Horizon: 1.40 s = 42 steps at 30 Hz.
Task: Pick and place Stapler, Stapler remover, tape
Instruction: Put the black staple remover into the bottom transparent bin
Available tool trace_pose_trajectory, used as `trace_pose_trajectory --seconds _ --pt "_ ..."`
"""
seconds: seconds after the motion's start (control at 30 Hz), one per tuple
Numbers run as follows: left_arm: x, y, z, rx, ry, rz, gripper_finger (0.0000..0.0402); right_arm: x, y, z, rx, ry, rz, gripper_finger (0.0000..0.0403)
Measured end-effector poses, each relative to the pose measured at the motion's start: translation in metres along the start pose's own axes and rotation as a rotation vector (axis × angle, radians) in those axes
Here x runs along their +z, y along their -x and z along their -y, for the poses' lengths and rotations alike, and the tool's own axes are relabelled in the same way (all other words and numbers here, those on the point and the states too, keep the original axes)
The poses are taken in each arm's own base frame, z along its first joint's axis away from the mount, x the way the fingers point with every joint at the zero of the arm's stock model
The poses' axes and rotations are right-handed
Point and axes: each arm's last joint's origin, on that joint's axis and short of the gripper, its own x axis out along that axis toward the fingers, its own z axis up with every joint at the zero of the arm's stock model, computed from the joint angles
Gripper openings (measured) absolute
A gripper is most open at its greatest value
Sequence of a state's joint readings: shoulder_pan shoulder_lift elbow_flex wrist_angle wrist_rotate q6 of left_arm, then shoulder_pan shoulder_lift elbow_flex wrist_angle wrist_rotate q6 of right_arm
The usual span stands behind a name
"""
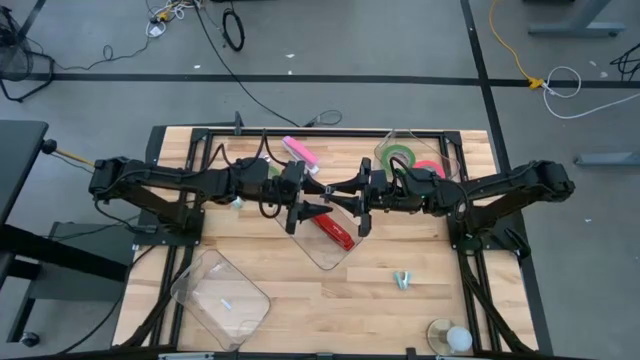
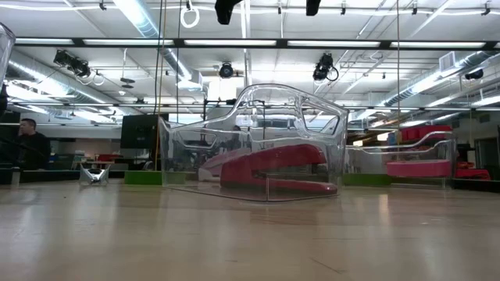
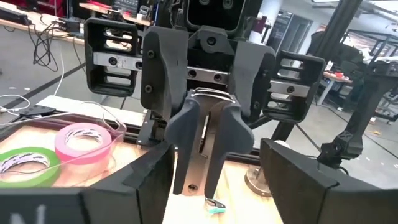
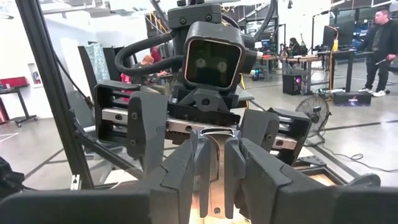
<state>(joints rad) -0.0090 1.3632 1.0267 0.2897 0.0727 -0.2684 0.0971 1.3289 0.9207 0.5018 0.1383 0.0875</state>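
Note:
A red stapler [image 1: 335, 232] [image 2: 273, 168] lies inside a clear container [image 1: 322, 258] at the table's middle. A small silver-and-teal staple remover [image 1: 402, 279] lies on the bare wood to the near right. A green tape ring [image 1: 400, 155] [image 3: 25, 163] and a red-pink tape ring [image 1: 430, 168] [image 3: 84, 140] lie in a clear bin [image 1: 385, 140] at the far right. My left gripper [image 1: 322, 208] [image 4: 214, 180] and my right gripper [image 1: 346, 205] [image 3: 198, 183] face each other tip to tip, high above the stapler's container. The left one is open and empty, the right one part shut on a small metal thing.
A second clear container [image 1: 222, 295] lies on the near left. A pink oblong object [image 1: 300, 152] lies at the far middle. A round object with a white ball [image 1: 450, 338] sits at the near right edge. People stand in the room beyond the table.

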Motion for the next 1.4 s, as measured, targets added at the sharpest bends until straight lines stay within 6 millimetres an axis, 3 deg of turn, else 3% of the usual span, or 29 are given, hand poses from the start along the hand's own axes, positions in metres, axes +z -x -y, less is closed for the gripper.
trace_pose_trajectory --seconds 0.63,1.17,1.4 --pt "0.0015 0.0000 0.0009 -0.006 -0.004 0.015 0.0177 -0.0001 0.0000 -0.0012 0.043 -0.006 -0.004 0.0108" --pt "0.0016 0.0000 0.0004 0.018 -0.048 0.020 0.0178 -0.0002 0.0000 -0.0013 0.044 -0.008 -0.005 0.0108" --pt "0.0016 0.0000 -0.0004 0.045 -0.047 0.024 0.0215 -0.0001 0.0000 -0.0013 0.044 -0.008 -0.004 0.0108"
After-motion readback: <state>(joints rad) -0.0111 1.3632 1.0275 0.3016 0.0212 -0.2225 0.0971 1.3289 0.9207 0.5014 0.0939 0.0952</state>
